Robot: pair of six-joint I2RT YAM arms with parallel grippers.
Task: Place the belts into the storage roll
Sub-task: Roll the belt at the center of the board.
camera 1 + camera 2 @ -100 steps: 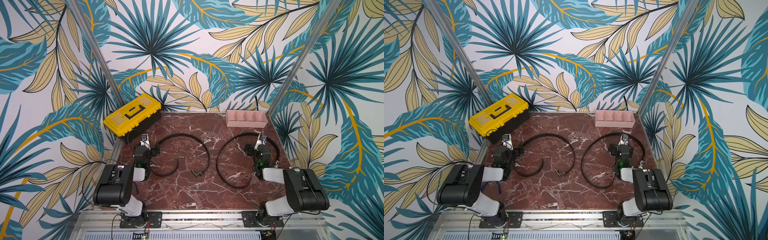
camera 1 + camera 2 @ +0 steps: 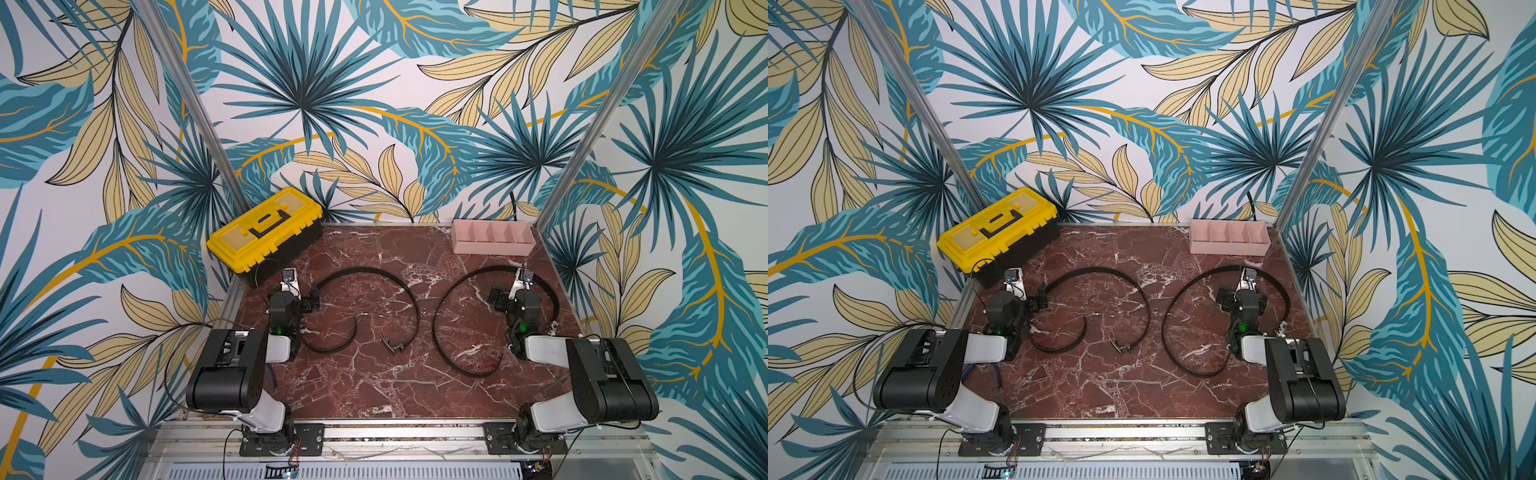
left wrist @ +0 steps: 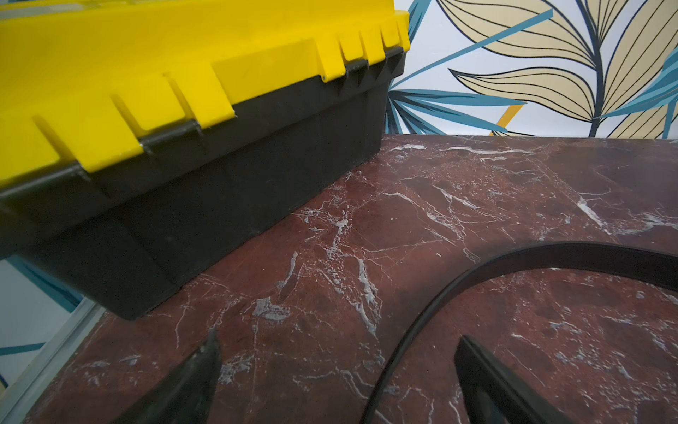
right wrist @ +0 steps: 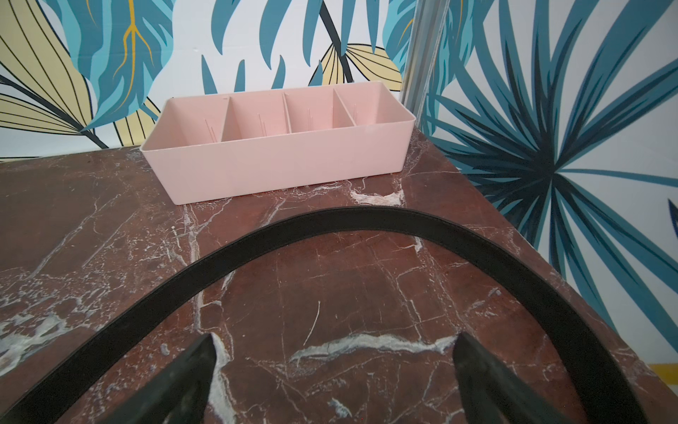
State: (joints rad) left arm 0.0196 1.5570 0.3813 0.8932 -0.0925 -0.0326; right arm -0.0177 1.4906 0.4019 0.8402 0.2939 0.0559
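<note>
Presently we record the following, each place reckoned from the storage roll (image 2: 492, 250); item, the storage roll itself, a pale pink tray of four compartments, standing level on the red marble table (image 2: 374, 399); item, the right belt (image 4: 367, 216), a black strap standing on its edge on the table in an open loop, its nearest curve just short of the storage roll's front wall and apart from it; item, the right gripper (image 4: 334, 337), inside that loop, on the side of the curve away from the storage roll, its fingers spread wide and holding nothing, marble showing between them; item, the left belt (image 3: 550, 255), a second black strap in a loose spiral, well apart from the storage roll and beyond the right belt as we count outward from it, its metal buckle (image 2: 392, 345) at the outer end; item, the left gripper (image 3: 338, 339), at the edge of that spiral farthest from the storage roll, fingers likewise spread wide; in the left wrist view a thin stretch of the left belt runs on the table across the gap between them, and we cannot tell whether either finger touches it; item, the yellow-and-black toolbox (image 2: 266, 232), lid shut, farthest from the storage roll along the same back wall; both belts lie outside the storage roll.
</note>
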